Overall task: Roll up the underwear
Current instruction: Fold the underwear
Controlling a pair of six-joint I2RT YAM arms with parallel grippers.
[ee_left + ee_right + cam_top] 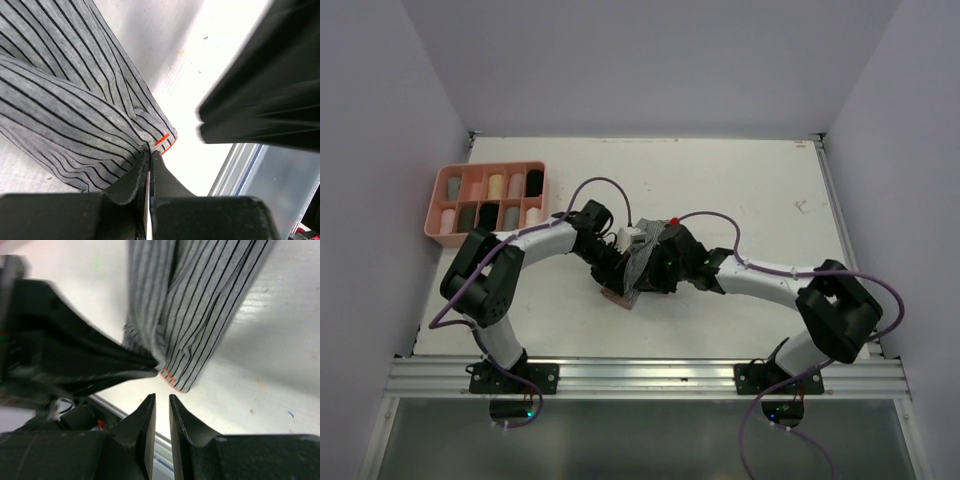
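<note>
The left gripper (150, 156), closest to our lens, pinched a corner of the grey striped underwear (65, 100) (orange stitching marked its hem). The right gripper (162, 401) sat just beside that hem, jaws narrowly apart and empty. We saw the garment near the middle of the white table (750, 180), between both arms, well apart from the pink tray (490, 166).

The white table (750, 190) carries a pink tray (490, 167) at its far left corner, with the grey striped underwear (640, 262) near its middle.
</note>
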